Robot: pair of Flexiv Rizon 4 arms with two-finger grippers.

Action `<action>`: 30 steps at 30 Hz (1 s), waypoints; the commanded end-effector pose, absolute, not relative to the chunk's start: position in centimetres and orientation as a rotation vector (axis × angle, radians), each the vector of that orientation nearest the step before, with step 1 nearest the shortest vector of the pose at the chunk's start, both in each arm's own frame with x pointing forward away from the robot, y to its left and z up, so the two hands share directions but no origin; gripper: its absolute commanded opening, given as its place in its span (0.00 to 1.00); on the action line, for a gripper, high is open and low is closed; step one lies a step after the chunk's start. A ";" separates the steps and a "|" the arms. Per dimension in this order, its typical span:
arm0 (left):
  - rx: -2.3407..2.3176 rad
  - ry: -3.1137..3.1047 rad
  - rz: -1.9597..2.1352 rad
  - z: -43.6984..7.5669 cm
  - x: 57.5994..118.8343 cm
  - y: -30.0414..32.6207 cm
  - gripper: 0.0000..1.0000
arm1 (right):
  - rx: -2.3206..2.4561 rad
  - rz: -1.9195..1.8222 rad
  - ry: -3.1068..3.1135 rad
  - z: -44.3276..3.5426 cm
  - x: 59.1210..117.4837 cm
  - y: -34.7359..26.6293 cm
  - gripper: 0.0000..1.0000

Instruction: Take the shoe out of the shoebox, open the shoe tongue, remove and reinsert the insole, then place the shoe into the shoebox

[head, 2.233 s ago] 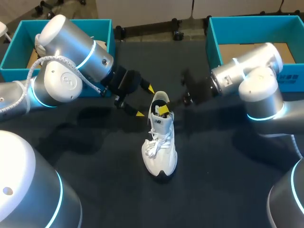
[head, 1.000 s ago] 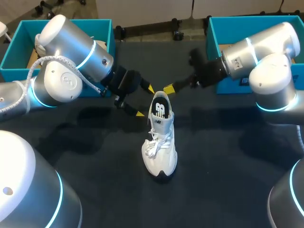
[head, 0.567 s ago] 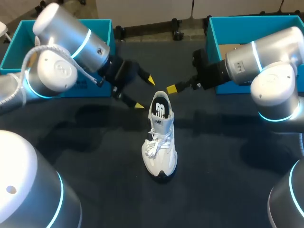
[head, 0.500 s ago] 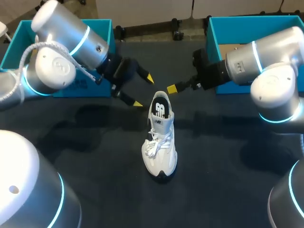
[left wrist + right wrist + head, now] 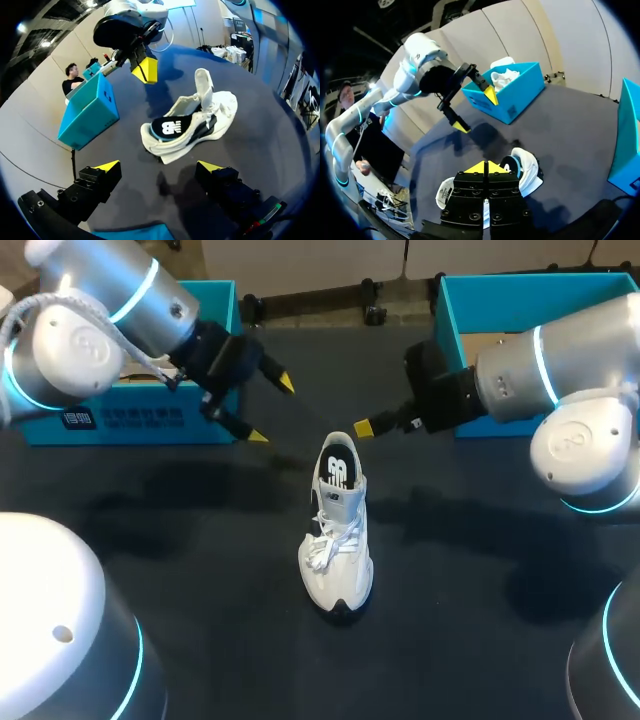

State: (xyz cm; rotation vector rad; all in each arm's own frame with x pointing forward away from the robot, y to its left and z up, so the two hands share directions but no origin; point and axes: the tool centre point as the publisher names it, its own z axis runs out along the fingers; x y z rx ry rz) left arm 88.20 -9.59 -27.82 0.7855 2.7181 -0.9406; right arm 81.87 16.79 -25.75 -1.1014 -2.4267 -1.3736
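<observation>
So: shoe (image 5: 337, 530) upright mid black table (image 5: 470, 580); L shoebox (image 5: 120, 421), R shoebox (image 5: 448, 320) far corners.

closed pincer (image 5: 485, 168), white shoe (image 5: 527, 173) seemingly beneath

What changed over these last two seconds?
The right gripper drew back from the opening of the shoe toward its own side; its fingers are shut. The left gripper pulled away from the shoe toward the left box, fingers open. The shoe stayed upright where it was, and nothing was grasped.
</observation>
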 end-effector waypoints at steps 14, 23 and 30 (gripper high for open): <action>0.823 2.749 -0.917 -25.6 91.1 -3.5 1.00 | -1.193 -1.335 -2.473 -25.5 81.9 17.7 0.00; 0.787 2.757 -0.855 -23.7 91.7 -2.1 1.00 | -1.549 -1.144 -2.542 -25.6 82.0 18.8 0.00; 0.704 2.766 -0.840 -21.8 91.6 -1.2 1.00 | -1.728 -1.029 -2.576 -25.7 81.5 19.5 0.00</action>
